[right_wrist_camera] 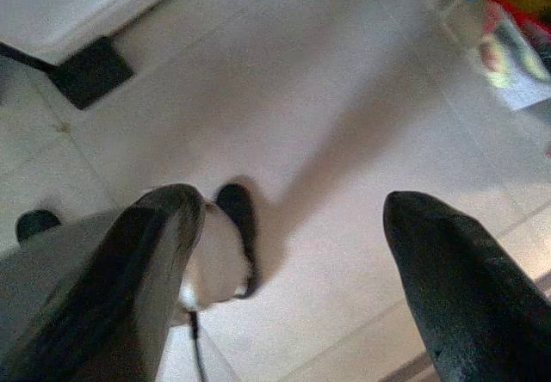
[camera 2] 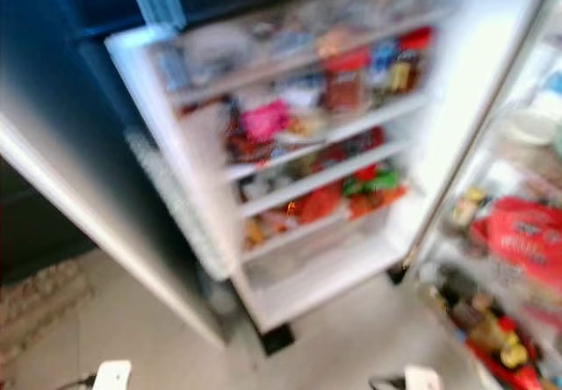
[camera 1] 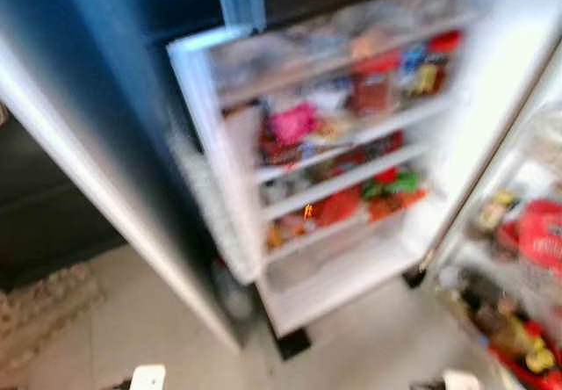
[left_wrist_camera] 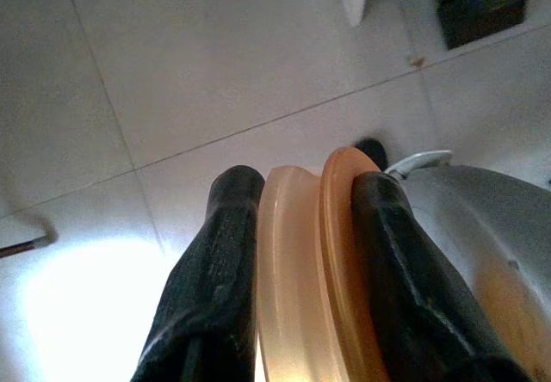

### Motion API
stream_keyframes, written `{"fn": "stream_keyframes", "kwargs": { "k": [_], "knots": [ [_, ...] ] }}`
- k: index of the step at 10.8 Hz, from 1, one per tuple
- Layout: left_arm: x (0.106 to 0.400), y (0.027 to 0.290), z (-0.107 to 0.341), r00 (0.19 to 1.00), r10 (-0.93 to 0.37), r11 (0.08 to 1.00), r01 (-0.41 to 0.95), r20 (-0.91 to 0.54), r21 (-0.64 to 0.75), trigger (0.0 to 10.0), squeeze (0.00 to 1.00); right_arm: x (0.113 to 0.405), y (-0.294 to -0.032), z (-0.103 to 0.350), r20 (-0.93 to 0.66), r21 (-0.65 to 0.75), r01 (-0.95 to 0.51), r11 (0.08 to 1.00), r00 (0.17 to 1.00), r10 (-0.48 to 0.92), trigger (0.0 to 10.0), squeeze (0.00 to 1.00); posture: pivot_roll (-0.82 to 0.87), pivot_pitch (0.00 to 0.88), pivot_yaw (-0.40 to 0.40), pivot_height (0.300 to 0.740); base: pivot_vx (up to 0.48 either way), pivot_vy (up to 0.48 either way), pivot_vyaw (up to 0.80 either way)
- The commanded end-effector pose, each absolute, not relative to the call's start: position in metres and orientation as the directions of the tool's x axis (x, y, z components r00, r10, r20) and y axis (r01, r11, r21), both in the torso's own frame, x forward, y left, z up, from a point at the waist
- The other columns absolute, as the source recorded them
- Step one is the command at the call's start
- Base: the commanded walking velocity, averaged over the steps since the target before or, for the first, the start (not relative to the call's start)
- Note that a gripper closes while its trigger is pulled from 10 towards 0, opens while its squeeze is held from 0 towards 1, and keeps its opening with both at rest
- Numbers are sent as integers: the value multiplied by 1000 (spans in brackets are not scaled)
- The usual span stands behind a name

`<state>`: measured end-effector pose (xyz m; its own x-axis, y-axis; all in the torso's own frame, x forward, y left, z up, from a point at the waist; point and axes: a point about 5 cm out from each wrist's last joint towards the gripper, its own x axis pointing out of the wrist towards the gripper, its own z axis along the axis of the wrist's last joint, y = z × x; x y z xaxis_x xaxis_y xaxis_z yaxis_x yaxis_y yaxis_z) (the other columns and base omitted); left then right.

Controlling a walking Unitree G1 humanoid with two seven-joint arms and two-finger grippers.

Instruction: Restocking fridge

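My left gripper is shut on a pale translucent tub with an orange lid, held low over the tiled floor. My right gripper is open, with nothing between its fingers, also above the floor. The head views are blurred. They show the open fridge ahead, its white shelves crowded with red, pink and green packets. The lowest shelf looks mostly bare.
A dark panel stands beside the fridge on the left. The open door on the right holds a red pack and bottles. A black foot sits under the fridge. A rug lies at the far left.
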<state>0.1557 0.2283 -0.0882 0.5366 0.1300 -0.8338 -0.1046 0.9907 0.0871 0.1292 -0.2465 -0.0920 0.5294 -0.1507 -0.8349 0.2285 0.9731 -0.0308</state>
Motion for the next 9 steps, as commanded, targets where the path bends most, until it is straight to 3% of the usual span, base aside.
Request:
{"fn": "stream_keyframes", "kwargs": {
  "k": [1, 8, 9],
  "knots": [
    [152, 226, -90, 527, 111, 992, -110, -843, 62, 10000, 0, 132, -240, -93, -837, -11, 220, 975, 532, -129, 10000, 0, -115, 59, 63, 740, 0, -262, 0],
    [168, 223, -84, 558, 102, 993, -103, -823, 54, 10000, 0, 144, -241, -89, -826, -13, 251, 968, 542, -152, 10000, 0, -136, 11, 69, 740, 0, -264, 0],
    [170, 222, -84, 561, 102, 993, -105, -821, 52, 10000, 0, 146, -240, -89, -826, -3, 259, 966, 544, -148, 10000, 0, -143, 10, 68, 740, 0, -266, -800]
  ]
}}
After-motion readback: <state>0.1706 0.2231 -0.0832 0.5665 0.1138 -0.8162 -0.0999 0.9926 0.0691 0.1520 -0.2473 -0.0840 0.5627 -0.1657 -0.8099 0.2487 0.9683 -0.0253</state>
